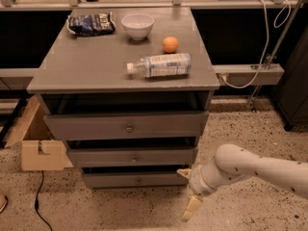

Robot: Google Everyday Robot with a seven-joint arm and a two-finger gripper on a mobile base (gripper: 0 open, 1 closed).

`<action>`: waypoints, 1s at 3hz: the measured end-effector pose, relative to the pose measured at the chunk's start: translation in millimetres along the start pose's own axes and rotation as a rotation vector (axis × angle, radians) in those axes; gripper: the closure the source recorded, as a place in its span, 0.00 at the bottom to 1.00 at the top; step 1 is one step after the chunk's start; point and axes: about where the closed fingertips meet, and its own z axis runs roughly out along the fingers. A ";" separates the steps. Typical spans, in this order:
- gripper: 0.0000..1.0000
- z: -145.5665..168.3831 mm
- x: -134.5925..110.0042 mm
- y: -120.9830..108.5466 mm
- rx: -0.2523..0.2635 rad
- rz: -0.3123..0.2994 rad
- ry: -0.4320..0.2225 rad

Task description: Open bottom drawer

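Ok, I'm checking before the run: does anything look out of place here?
Only the bottle stands out: it lies on its side on the cabinet top. The pincer hangs open by the right end of the bottom drawer.

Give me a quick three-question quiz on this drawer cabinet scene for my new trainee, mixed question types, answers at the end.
1. True or false: the gripper is touching the knob of the bottom drawer.
2. Which item lies on its side on the cabinet top? A mug, B water bottle, C banana.
3. How many drawer fronts does the cabinet show?
Key: 1 false, the gripper hangs near the drawer's right end, away from the knob, fingers apart; 2 B; 3 three.
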 end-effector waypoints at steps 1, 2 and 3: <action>0.00 55.2 52.1 -0.2 -0.056 0.018 0.002; 0.00 97.8 89.9 -3.2 -0.091 0.039 -0.007; 0.00 142.7 108.9 -20.5 -0.093 0.036 -0.049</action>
